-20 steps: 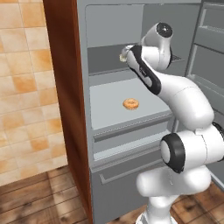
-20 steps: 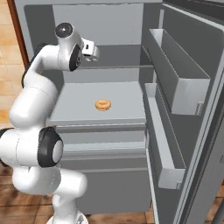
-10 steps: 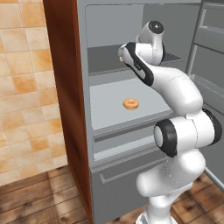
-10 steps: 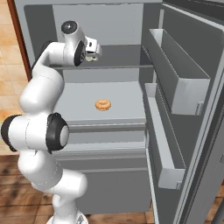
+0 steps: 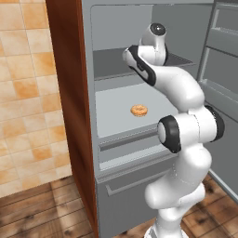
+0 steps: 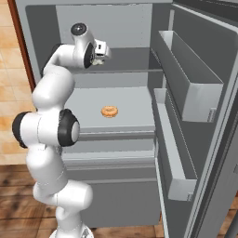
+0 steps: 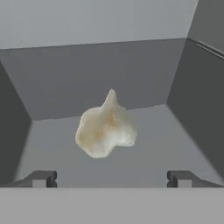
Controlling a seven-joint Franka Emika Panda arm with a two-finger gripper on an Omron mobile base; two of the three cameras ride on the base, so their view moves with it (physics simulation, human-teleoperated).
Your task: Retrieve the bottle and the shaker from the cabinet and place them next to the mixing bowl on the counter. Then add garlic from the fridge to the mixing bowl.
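The fridge (image 5: 121, 28) (image 6: 125, 23) stands open with my arm reaching into its upper shelf (image 6: 135, 65). A whitish garlic bulb (image 7: 106, 129) with a pointed tip lies on that grey shelf, straight ahead of my gripper (image 7: 111, 178) and a short way beyond the fingertips. The two dark fingertips (image 7: 41, 178) stand wide apart with nothing between them, so the gripper is open. From the right base view the gripper (image 6: 104, 52) sits just above the upper shelf's front edge, pointing inward.
A small doughnut (image 5: 139, 110) (image 6: 109, 111) lies on the shelf below. The fridge door with its grey racks (image 6: 190, 88) hangs open at the right. A dark reddish wooden panel (image 5: 69, 93) and a tiled wall (image 5: 28, 93) stand left of the fridge. Drawers (image 6: 116, 162) sit under the shelves.
My arm has swung up and carried the hand a little deeper into the upper shelf. The jaws have stayed wide open. The doughnut has not moved.
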